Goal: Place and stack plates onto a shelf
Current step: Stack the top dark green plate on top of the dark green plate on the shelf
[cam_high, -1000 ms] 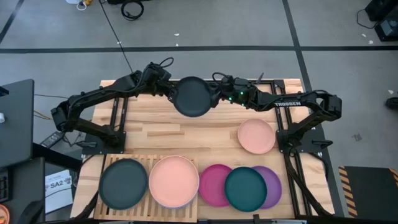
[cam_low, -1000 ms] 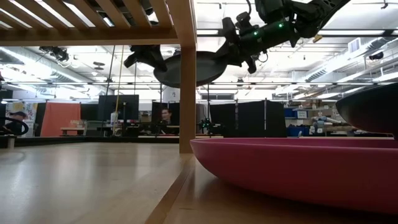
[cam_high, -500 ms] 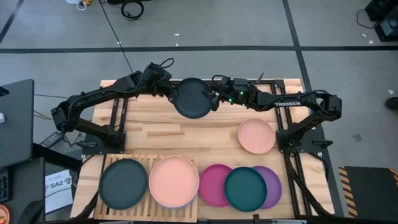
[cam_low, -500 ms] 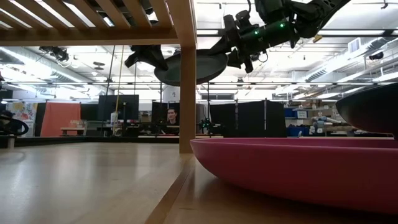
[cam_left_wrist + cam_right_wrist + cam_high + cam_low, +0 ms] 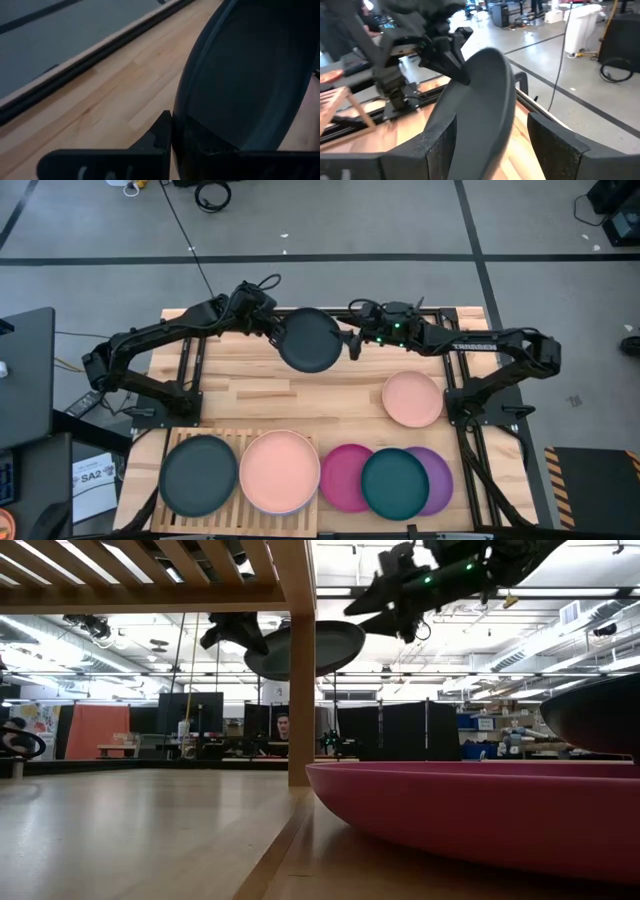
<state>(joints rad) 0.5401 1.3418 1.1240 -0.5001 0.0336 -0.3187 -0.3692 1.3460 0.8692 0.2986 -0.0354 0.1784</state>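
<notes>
Left gripper clamped on rim of black plate, held in air above far side of table. Right gripper spread wide, just beside plate's opposite rim, not touching. Second black plate and salmon plate seated on shelf; magenta plate, teal plate, purple plate overlapped beside it.

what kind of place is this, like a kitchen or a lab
Most likely a robotics lab or workshop, not a kitchen: two arms bolted to a butcher-block table, a taped concrete floor with loose cables, and dark partitions and monitors behind.
</notes>
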